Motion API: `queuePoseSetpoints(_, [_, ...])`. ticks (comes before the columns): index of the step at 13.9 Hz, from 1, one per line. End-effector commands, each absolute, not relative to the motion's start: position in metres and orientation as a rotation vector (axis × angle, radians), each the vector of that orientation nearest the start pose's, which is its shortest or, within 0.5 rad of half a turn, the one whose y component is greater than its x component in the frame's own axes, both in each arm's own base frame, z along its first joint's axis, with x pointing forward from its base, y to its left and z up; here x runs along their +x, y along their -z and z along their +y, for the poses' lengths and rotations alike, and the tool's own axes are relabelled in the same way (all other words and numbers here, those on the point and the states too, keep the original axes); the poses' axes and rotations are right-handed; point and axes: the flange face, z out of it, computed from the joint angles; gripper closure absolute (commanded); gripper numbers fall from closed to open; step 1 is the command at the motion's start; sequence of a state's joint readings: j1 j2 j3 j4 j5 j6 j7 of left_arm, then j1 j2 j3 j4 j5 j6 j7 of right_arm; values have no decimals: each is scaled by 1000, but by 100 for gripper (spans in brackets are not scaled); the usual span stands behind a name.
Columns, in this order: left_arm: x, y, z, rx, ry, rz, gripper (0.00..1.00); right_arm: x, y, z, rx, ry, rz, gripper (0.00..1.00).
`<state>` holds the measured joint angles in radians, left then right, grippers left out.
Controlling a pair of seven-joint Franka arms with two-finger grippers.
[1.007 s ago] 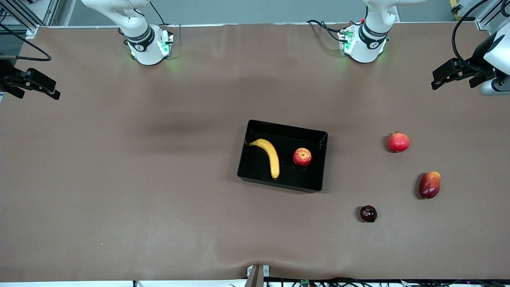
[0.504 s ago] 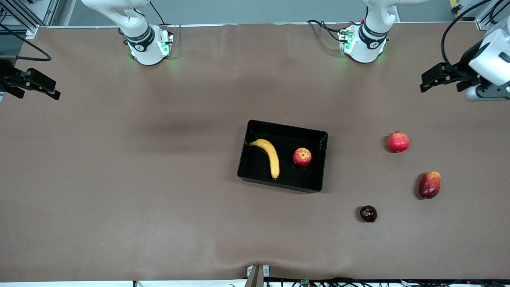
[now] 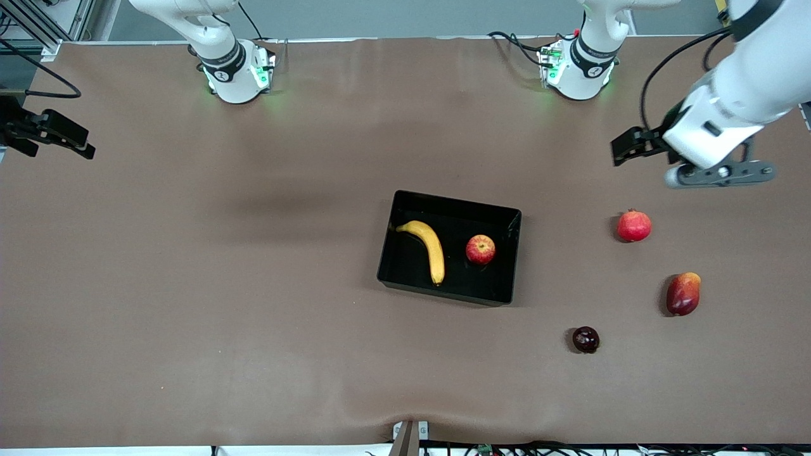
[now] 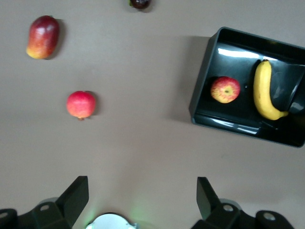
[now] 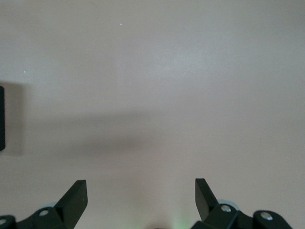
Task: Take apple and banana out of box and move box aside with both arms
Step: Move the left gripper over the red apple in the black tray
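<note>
The box (image 3: 405, 269), a shallow black tray, lies near the table's middle. Inside it are both fruits: a curved yellow banana (image 3: 429, 248) and, beside it toward the left arm's end, a small red apple (image 3: 481, 249). My left gripper (image 3: 633, 149) hangs open and empty over bare table, toward the left arm's end from the box. The left wrist view shows its jaws wide apart (image 4: 142, 191), with the box (image 4: 200, 102), apple (image 4: 225, 89) and banana (image 4: 265, 90) off to one side. My right gripper (image 3: 60, 149) waits open and empty (image 5: 140, 191) at the right arm's end of the table.
Three loose fruits lie toward the left arm's end: a red pomegranate (image 3: 634, 226), a red-and-yellow mango (image 3: 683, 294) nearer the front camera, and a small dark round fruit (image 3: 585, 339) nearest it. The left wrist view also shows the pomegranate (image 4: 81, 104) and mango (image 4: 44, 36).
My left arm has swung in from the table's end toward the pomegranate, its gripper still open. The right arm and all the fruits have stayed put.
</note>
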<state>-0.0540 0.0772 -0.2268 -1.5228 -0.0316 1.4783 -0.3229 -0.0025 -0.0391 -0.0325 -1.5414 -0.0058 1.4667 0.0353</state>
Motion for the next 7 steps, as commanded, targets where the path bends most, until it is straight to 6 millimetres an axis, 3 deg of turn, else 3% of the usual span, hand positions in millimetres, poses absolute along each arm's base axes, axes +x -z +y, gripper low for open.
queuePoseSetpoints(1, [550,-582,-188,-3159,-193,-59,0,536,-653,-35,-3170,-52,158,0])
queuePoseSetpoints(4, [559,-556,-217,-3175,-195,-30,0,540,-647,-36,-3168,-64,165,0])
queuePoseSetpoints(7, [556,-528,-260,-3134,-170,-74,0,543,-642,-31,-3166,-78,164,0])
